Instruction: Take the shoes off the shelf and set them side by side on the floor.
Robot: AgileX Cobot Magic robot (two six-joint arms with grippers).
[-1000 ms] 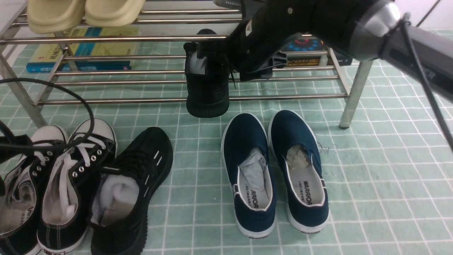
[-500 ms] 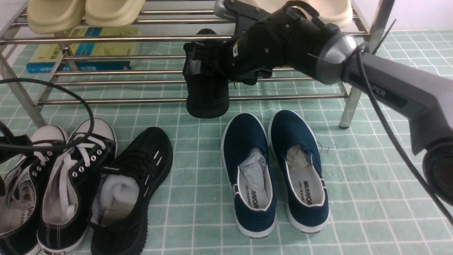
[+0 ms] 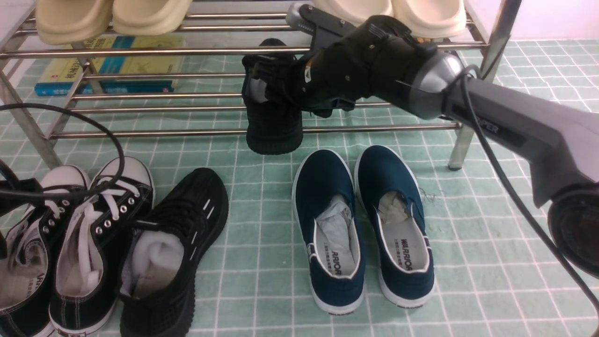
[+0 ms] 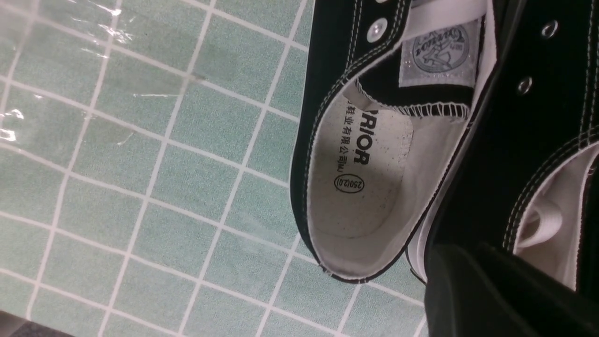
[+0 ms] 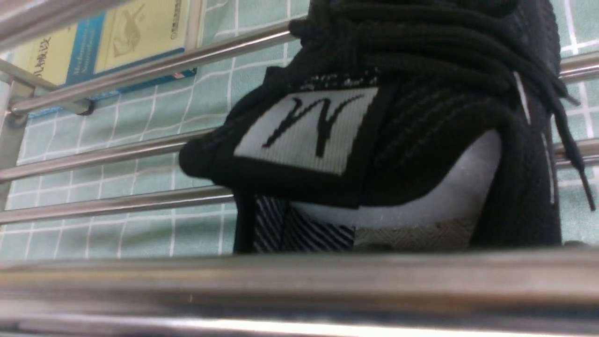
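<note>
- Shoes split up: one black knit shoe (image 3: 273,117) on the lower tier of shelf (image 3: 140,134), upper centre of front view, heel out over the front rod and tipped down toward floor (image 3: 491,234).
- Mate, the second black knit shoe (image 3: 178,252), flat on floor at lower left of front view, white stuffing inside, pressed against canvas sneakers (image 3: 84,234) at its left.
- Reaching in from upper right, right gripper (image 3: 276,85) at the heel opening of the shoe on the shelf; black on black, cannot tell whether wide, narrow or clamped.
- Right wrist view: white tongue label and stuffing of black knit shoe (image 5: 398,140) close up, shelf (image 5: 140,201) rods behind, one blurred rod across the bottom.
- Only a dark blurred piece of left gripper (image 4: 486,295) at lower right of left wrist view, above canvas sneakers (image 4: 355,178) and floor (image 4: 140,164); opening impossible to tell.
- Centre of front view: navy slip-ons (image 3: 360,224), side by side on floor, toes near the overhanging shoe.
- Top tier, upper left and upper right: cream slippers (image 3: 112,16).
- Through the rods at upper left: books (image 3: 107,65).
- Left edge: black cable (image 3: 112,140) looping over the canvas sneakers.
</note>
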